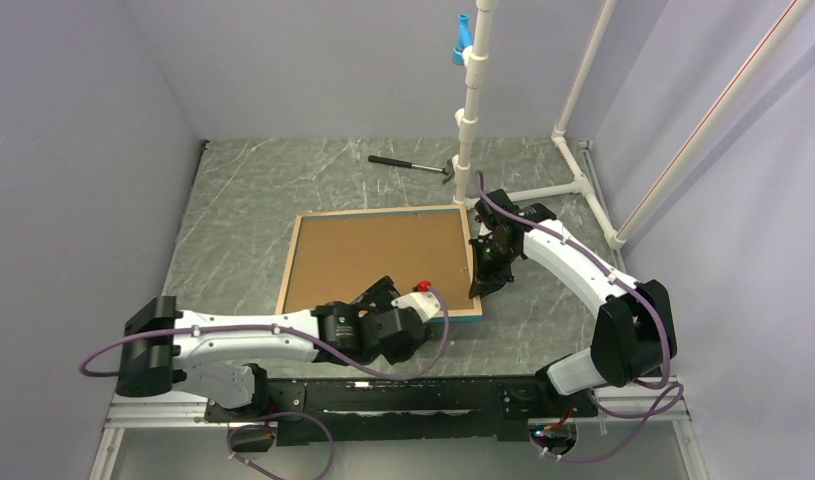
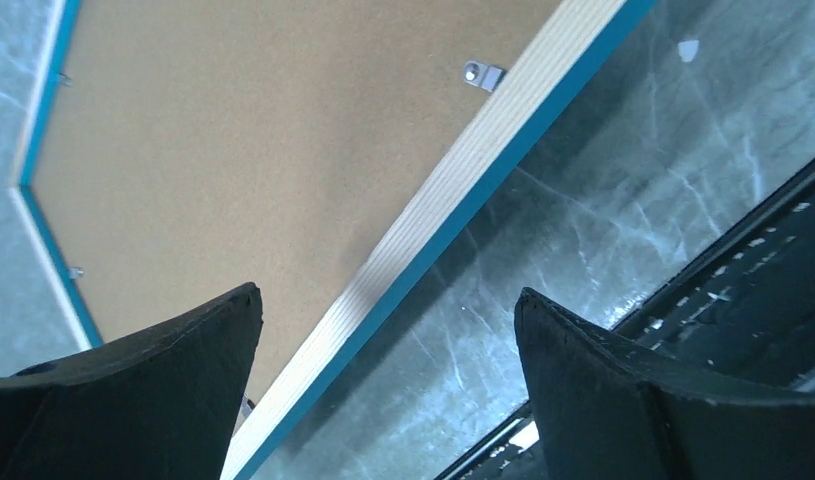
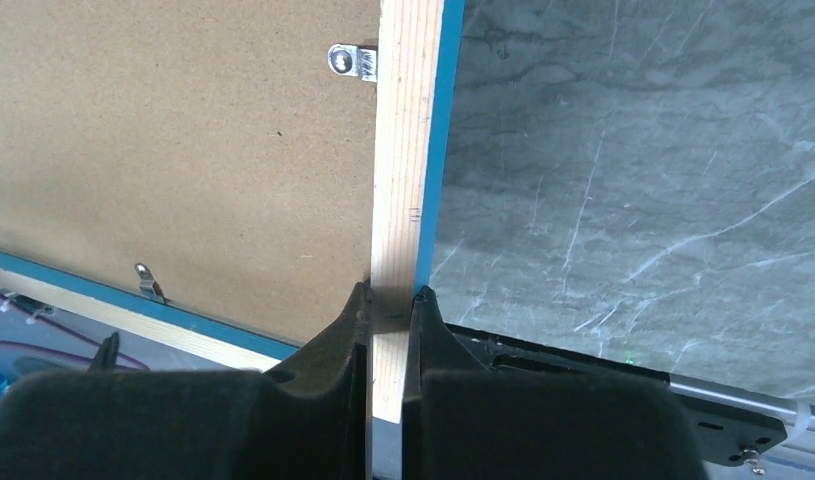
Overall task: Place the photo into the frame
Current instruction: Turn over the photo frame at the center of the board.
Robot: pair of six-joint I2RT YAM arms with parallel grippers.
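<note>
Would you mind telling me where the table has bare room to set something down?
Bare table lies left of the frame, up to the wall, and along the far strip behind it, left of the hammer. Crowded: the frame's right side, where the right fingers clamp its edge, and the middle of its near side under the open left fingers.

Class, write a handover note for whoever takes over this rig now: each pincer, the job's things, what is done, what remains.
Right pincer: shut on the right rail of the thin turquoise-edged light-wood rectangular frame, lying back up.
Left pincer: open, empty, over its near rail.
Plain brown backing board: sits in the frame.
Photo: not visible, so insertion unconfirmed; left: check it.
</note>
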